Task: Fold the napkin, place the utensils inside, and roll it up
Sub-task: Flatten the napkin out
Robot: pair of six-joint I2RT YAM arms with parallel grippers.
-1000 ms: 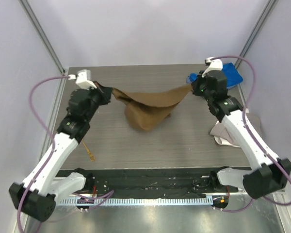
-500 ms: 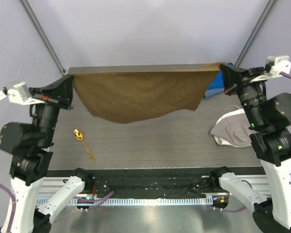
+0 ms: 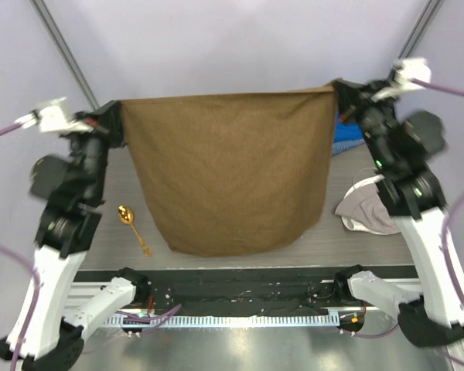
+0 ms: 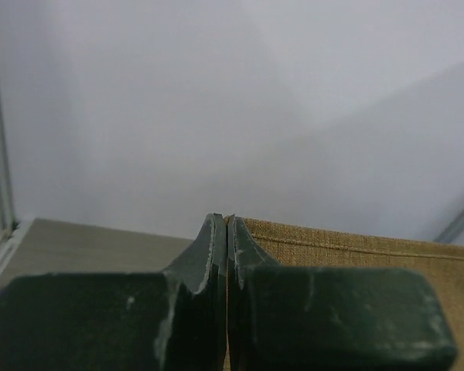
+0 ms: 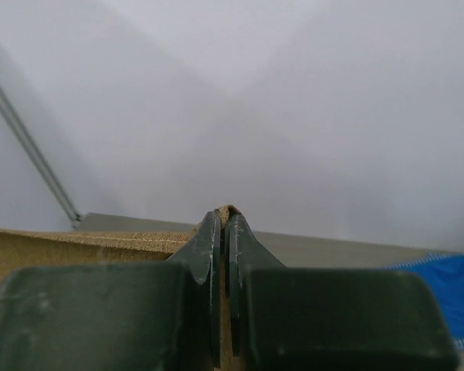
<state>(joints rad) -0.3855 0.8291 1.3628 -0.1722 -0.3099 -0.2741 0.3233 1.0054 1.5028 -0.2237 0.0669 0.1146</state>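
Lifted and spread since half a second ago, the napkin (image 3: 228,174) hangs as a broad, flat tan-brown sheet above the table (image 3: 332,249), its lower edge gently rounded. The weave is soft and matte, with a stitched hem. The left gripper (image 3: 116,120) and right gripper (image 3: 340,91) each pinch a top corner, jaws pressed together on cloth. The shiny gold spoon (image 3: 131,224) lies on the grey wood-grain surface.

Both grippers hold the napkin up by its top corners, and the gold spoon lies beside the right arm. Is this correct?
No. The top external view shows the spoon beside the left arm, not the right. The left gripper and right gripper do hold the napkin up by its top corners.
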